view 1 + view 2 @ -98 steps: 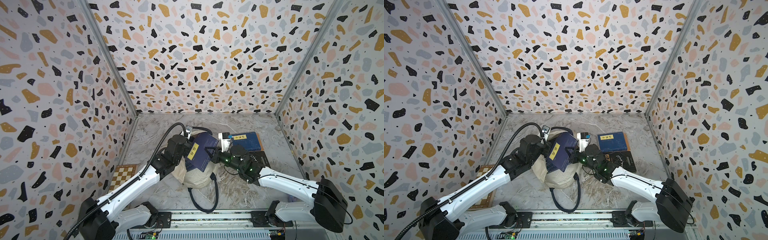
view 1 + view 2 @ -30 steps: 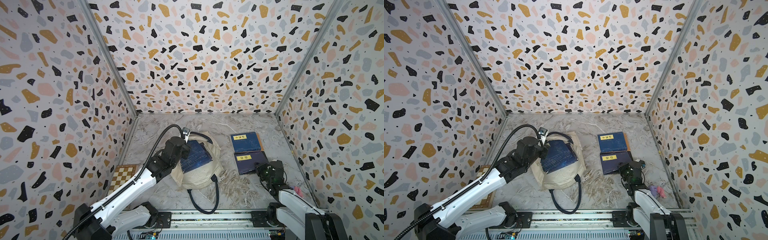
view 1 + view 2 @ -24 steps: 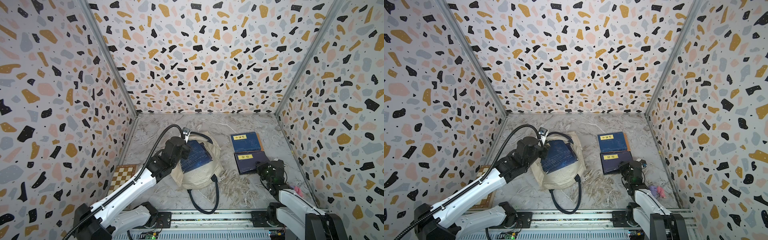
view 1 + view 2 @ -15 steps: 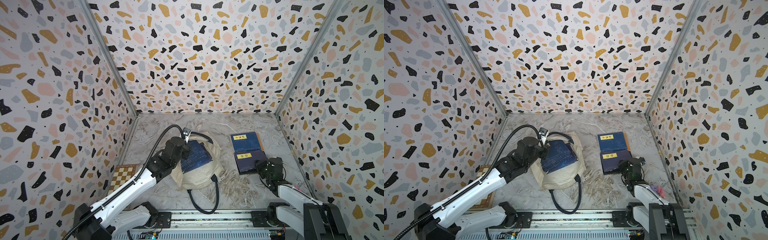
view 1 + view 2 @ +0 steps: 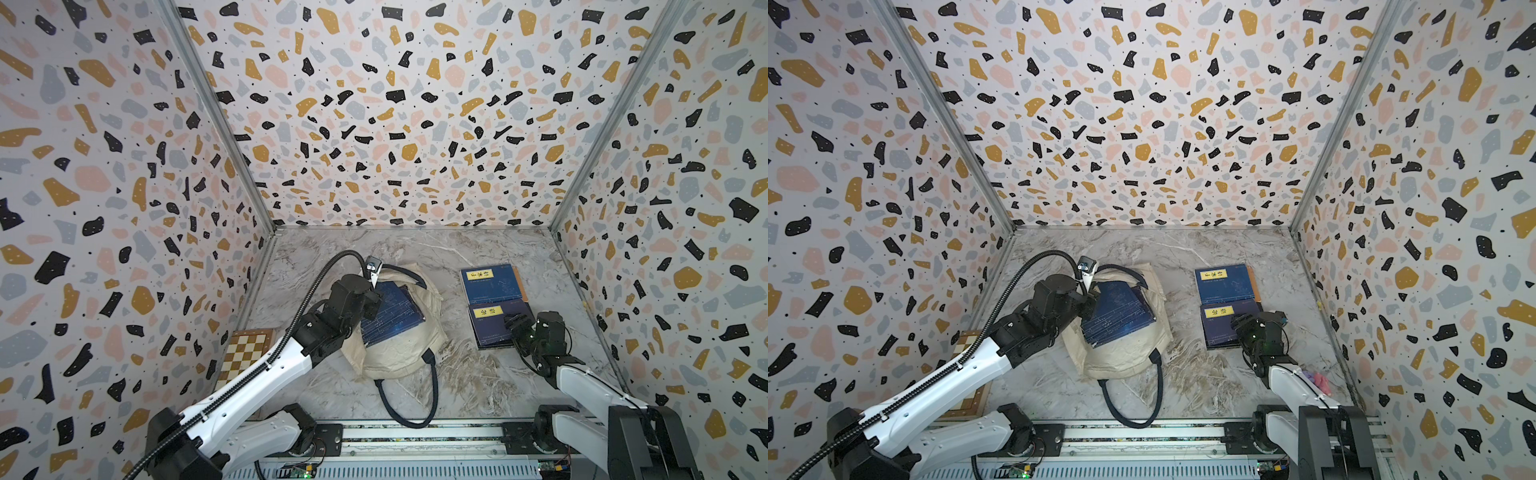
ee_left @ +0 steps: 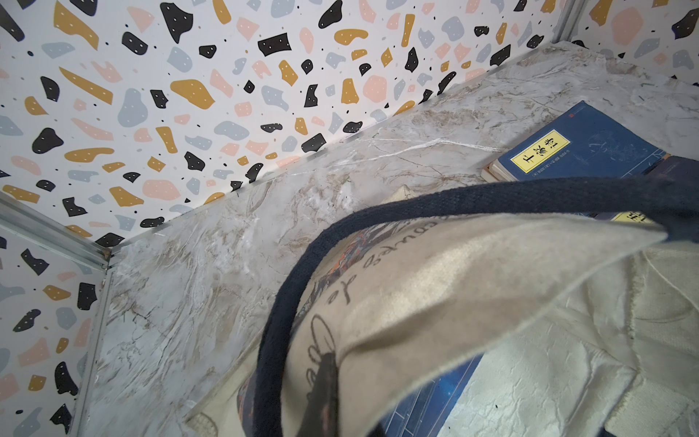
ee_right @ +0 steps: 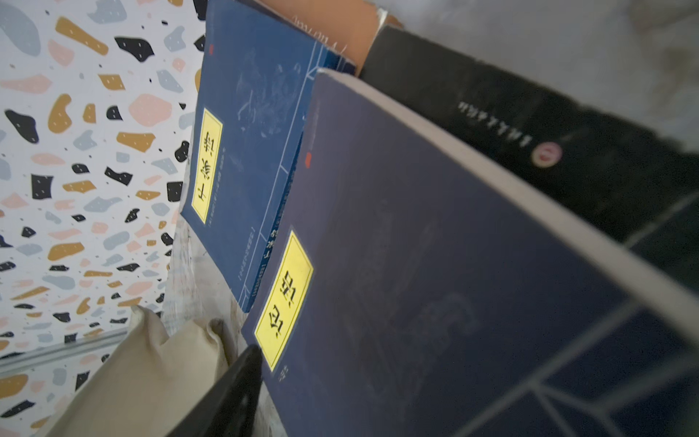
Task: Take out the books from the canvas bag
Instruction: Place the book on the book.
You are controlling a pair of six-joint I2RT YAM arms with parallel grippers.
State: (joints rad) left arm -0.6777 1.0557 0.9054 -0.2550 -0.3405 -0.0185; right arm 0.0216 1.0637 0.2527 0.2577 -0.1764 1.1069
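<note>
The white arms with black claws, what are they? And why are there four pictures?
They are two robot arms, each ending in a two-fingered claw called a gripper. Two pictures come from a camera high above, side by side like eyes. The other two come from small cameras on the arms' wrists, so they look very close. On the marble table lie a cream canvas bag and two blue books with yellow labels. A chessboard sits by the wall. Another blue book sits in the bag. The left gripper is shut on the bag's rim. The right gripper is at the nearer book's corner; whether it grips, I cannot tell.
</note>
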